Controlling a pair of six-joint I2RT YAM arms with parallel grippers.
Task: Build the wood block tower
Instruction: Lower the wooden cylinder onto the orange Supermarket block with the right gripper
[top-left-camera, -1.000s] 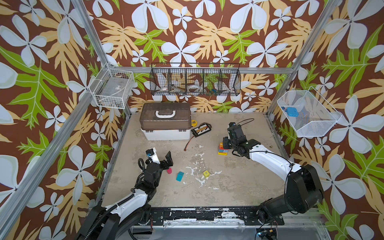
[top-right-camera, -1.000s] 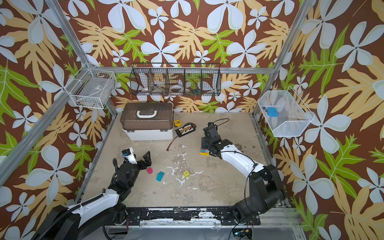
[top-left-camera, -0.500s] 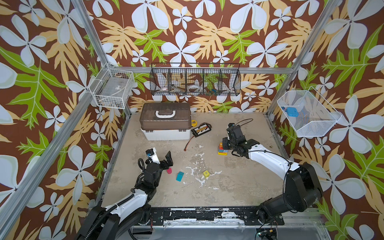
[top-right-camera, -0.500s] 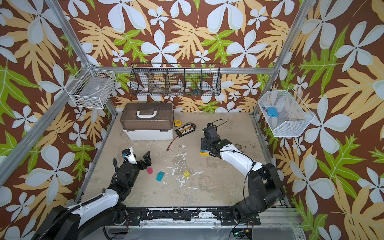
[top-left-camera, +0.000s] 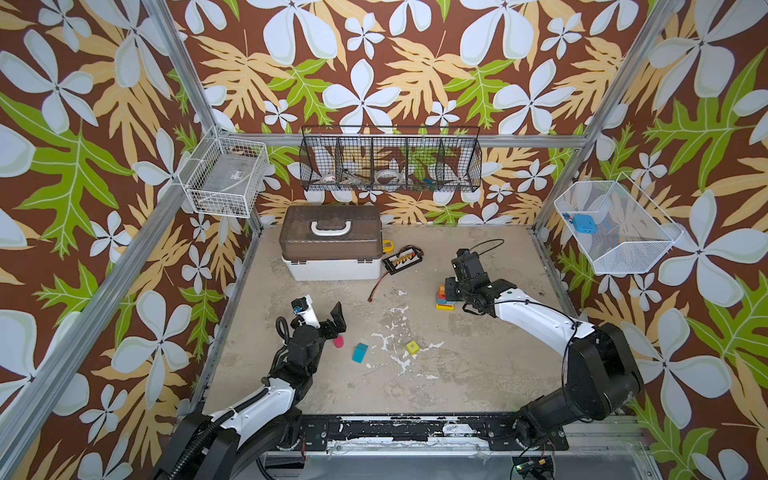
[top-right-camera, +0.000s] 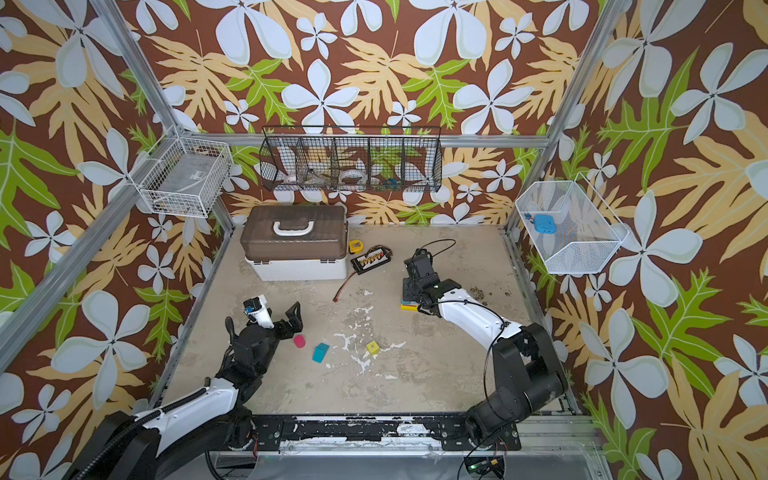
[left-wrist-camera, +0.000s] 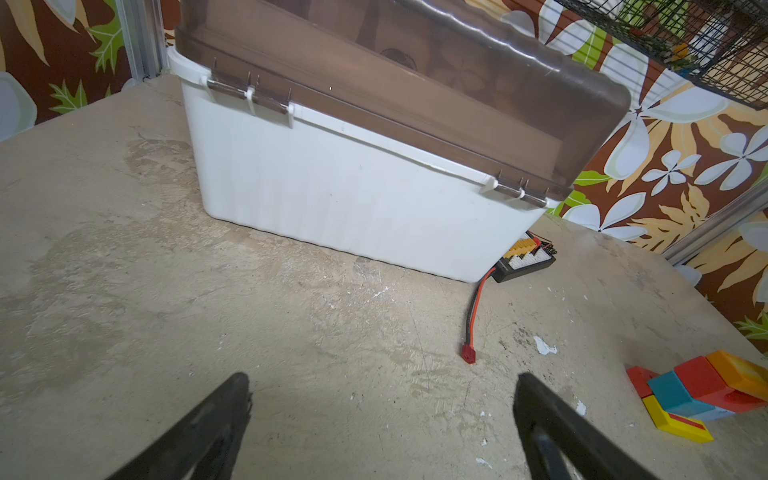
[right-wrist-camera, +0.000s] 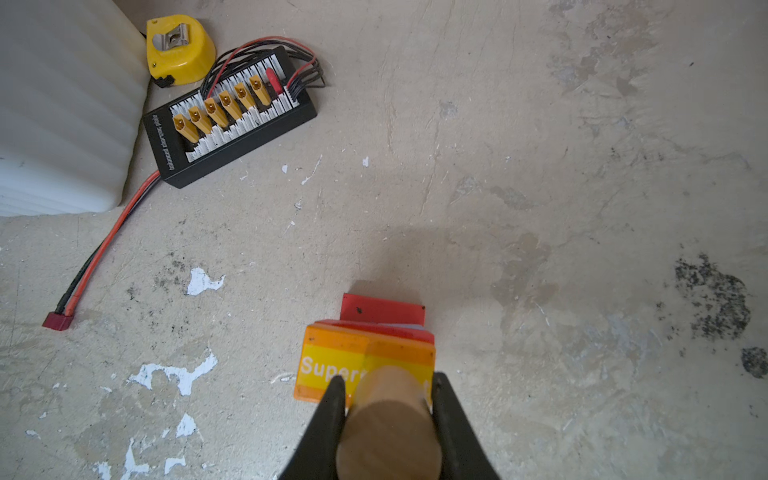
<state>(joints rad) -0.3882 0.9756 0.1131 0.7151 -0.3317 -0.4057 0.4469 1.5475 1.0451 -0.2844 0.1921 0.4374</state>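
- Right wrist: gripping tan cyl (right-wrist-camera: 388, 436) w/ R gripper (right-wrist-camera: 388, 380), poised at tower's (right-wrist-camera: 332, 365) orange top for centred seating.
- Top view: siting tower a little right of table's (top-left-camera: 478, 374) middle; parking L gripper (top-left-camera: 322, 309) wide, empty, by pink block (top-left-camera: 338, 341), prob next.

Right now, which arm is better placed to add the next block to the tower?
Right. Its jaws hold the wooden cylinder over the tower. The left jaws stand open and empty by the pink block, far from it.
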